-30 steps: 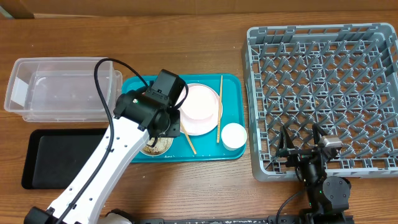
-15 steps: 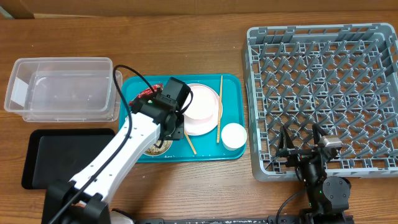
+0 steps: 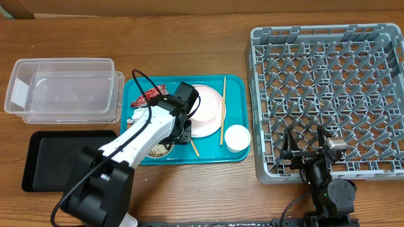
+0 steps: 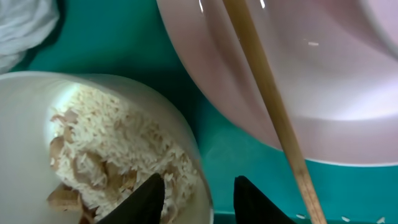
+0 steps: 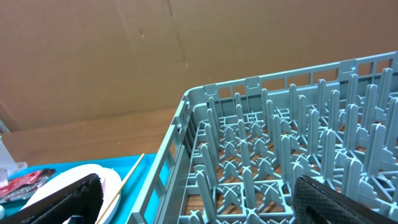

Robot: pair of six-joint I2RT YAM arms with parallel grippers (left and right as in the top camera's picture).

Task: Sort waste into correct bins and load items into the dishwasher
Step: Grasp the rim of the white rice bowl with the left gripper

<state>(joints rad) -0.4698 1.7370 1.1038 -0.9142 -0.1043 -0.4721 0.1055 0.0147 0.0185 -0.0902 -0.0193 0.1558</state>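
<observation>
On the teal serving tray point(image 3: 235, 88) lie a pale pink plate point(image 3: 207, 101), a white bowl of rice and beige scraps point(image 3: 158, 150), a white cup point(image 3: 238, 137), a red-and-white wrapper point(image 3: 147, 96) and two chopsticks point(image 3: 223, 110). My left gripper point(image 4: 199, 202) is open and straddles the bowl's point(image 4: 37, 99) right rim. One finger is over the rice point(image 4: 118, 149), the other over the tray. A chopstick point(image 4: 273, 106) lies across the plate point(image 4: 323, 81). A white tissue wad point(image 4: 25, 25) is at the top left. My right gripper point(image 5: 196, 183) is open and empty at the grey dish rack's point(image 3: 328, 94) front edge.
A clear plastic tub point(image 3: 63, 88) stands left of the teal tray, with a shallow black tray point(image 3: 57, 161) in front of it. The dish rack point(image 5: 280, 149) holds nothing. My left arm point(image 3: 136, 142) crosses the tray's left part.
My left arm has swung right and lower over the teal tray, toward the rice bowl, uncovering the red wrapper. The right arm has not moved.
</observation>
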